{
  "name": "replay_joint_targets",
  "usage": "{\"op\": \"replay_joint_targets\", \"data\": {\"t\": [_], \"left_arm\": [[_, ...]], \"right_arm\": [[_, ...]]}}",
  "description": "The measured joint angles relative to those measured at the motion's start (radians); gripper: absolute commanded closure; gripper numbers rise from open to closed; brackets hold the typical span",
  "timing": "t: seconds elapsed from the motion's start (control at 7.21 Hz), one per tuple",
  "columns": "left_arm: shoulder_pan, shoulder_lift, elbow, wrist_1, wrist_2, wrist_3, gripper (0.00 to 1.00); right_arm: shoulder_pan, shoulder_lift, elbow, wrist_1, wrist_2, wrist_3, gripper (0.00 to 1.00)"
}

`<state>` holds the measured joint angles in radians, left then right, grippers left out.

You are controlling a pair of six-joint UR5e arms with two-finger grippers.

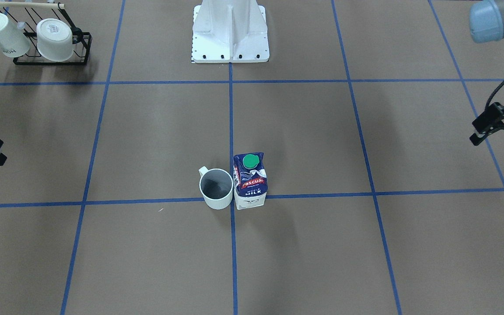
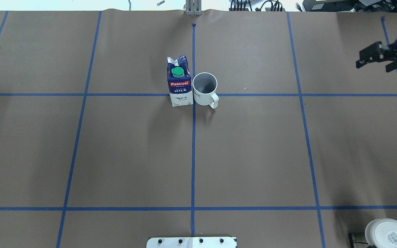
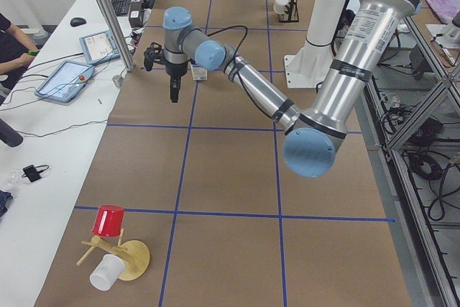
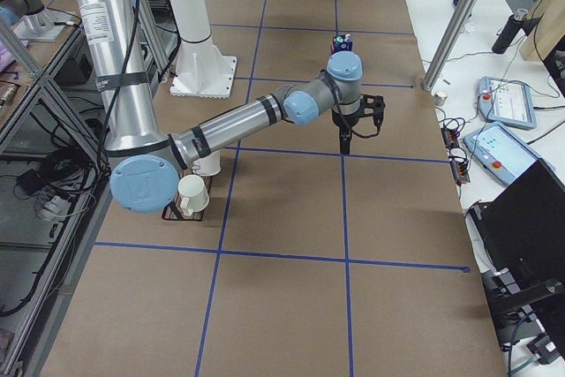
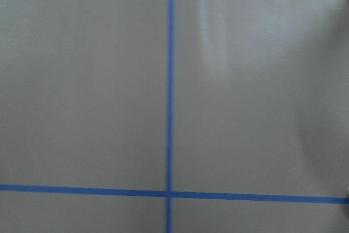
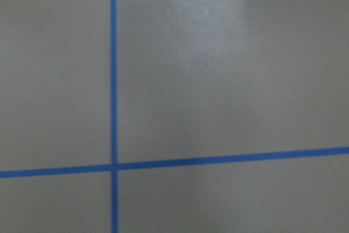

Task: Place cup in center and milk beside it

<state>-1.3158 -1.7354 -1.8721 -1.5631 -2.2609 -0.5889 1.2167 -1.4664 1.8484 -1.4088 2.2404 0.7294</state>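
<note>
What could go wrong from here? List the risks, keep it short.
1. The milk, tall and narrow, stands close beside the cup; any correcting nudge could topple it.
2. The cup sits just beside the tape crossing, not on it, so centring might be judged off.
3. The handle sticks out toward the robot, easy to snag in any re-grasp.

White cup (image 2: 204,91), blue-white milk (image 2: 179,84), blue-gridded brown table (image 2: 253,155)
</note>
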Motion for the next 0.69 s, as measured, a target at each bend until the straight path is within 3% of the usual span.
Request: {"op": "replay_joint_targets", "data": {"t": [0.28, 0.69], "left_arm": [[-0.075, 0.178, 0.046, -0.089, -0.007, 0.220, 0.02], [-0.182, 0.224, 0.209, -0.108, -0.017, 0.439, 0.02]], "right_arm": [[0.035, -0.109, -0.010, 0.000, -0.006, -0.020, 0.00], [0.126, -0.131, -0.136, -0.007, 0.013, -0.108, 0.00]]}}
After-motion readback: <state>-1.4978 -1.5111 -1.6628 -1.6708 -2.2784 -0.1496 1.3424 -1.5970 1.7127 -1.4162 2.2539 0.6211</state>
